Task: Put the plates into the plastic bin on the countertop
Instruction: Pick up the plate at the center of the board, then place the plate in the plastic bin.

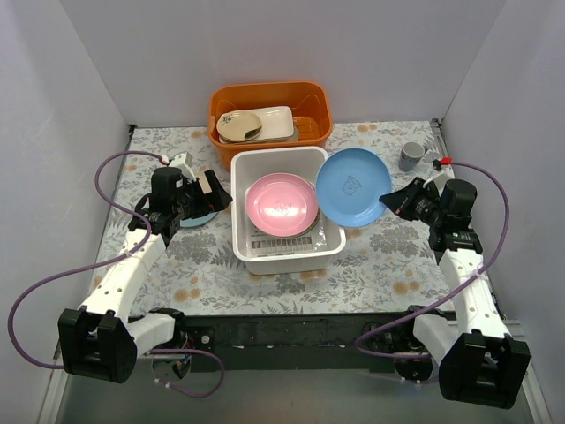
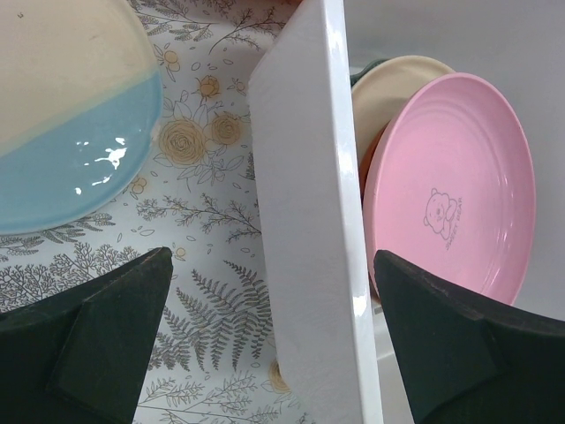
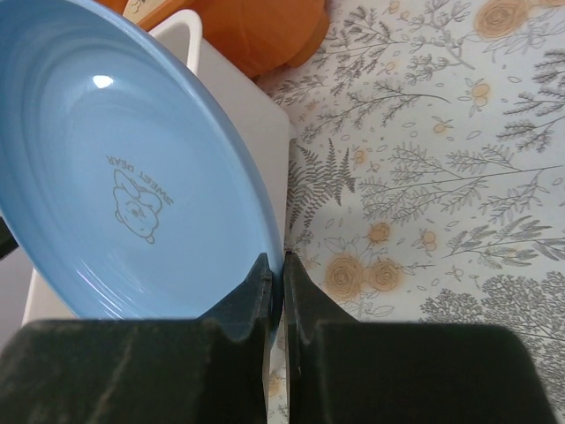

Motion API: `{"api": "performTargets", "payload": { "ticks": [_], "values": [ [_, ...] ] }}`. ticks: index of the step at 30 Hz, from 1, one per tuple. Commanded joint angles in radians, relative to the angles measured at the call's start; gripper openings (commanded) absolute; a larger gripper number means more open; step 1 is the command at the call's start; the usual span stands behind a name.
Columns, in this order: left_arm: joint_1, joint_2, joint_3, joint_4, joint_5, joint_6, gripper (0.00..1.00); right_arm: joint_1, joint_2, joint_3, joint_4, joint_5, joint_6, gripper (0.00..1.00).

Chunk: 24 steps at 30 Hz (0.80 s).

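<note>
Bin [image 1: 284,252] sits mid-countertop [image 1: 388,265], and the job looks partway done. Inside it the pink plate [image 1: 281,204] lies on top, propped at a slant. The left wrist view shows a cream plate [image 2: 395,88] tucked behind it and a red-brown sliver between them, probably a third plate. Just left of the bin, a teal-and-cream plate [image 1: 196,218] rests flat on the countertop, not yet collected. The left gripper [image 1: 216,193] hovers above it, fingers spread wide and holding nothing, straddling the bin's left wall. On the right, the right gripper [image 1: 388,200] has its fingers pressed onto the near-right rim of the blue plate [image 1: 353,186]. That plate hangs tilted, its left edge at the bin's right wall, so it is outside rather than in. I judge the step in hand to be carrying it over the wall and letting go, with the teal-and-cream plate to follow. Farther back stand a grey mug [image 1: 410,156] at far right and an orange tub [image 1: 269,102] holding a beige dish [image 1: 238,125]. I can see that no other plates remain out on the countertop.
</note>
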Motion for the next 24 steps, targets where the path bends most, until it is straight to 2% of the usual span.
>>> {"api": "performTargets", "payload": {
  "ticks": [1, 24],
  "values": [
    [0.004, 0.0, 0.001, 0.012, 0.012, 0.002, 0.98, 0.091, 0.012, 0.066, 0.094, 0.053, 0.023, 0.01],
    [0.005, 0.009, -0.001, 0.012, 0.015, 0.007, 0.98, 0.418, 0.154, 0.121, 0.198, 0.197, 0.064, 0.01]
  ]
}}
